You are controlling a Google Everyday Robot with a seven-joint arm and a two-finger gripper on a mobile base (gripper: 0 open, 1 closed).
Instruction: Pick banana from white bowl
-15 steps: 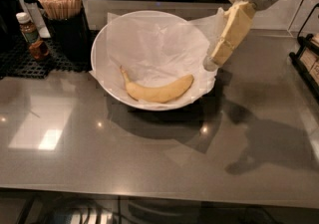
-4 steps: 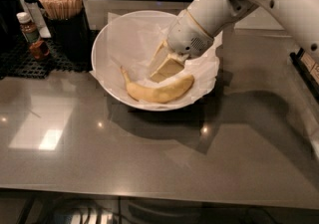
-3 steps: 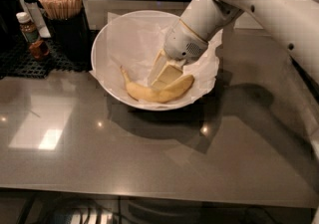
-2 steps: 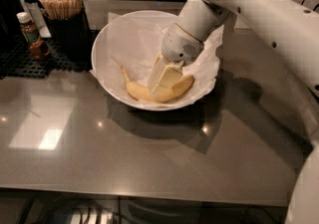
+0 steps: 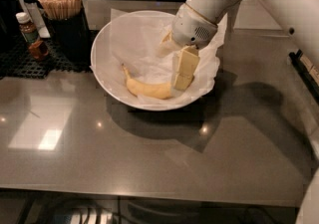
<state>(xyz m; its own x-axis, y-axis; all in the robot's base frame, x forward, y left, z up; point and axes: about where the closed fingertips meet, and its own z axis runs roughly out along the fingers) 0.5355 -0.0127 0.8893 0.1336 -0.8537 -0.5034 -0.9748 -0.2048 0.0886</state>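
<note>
The banana [image 5: 145, 88] is yellow and curved and lies in the front part of the white bowl [image 5: 106, 49], on crinkled white paper. Its stem end points to the back left. My gripper [image 5: 181, 79] reaches down into the bowl from the upper right and sits at the banana's right end, covering that end. The white wrist [image 5: 197, 26] hangs over the bowl's right half. The banana rests on the paper.
The bowl stands on a grey counter [image 5: 149, 158]. At the back left are a black holder of wooden sticks [image 5: 61, 3], a brown sauce bottle [image 5: 30, 33] and a black mat [image 5: 20, 56]. A dark object [image 5: 305, 71] sits at the right edge.
My gripper came down from above the bowl's right rim into the bowl and moved onto the banana's right end. The banana has not visibly moved.
</note>
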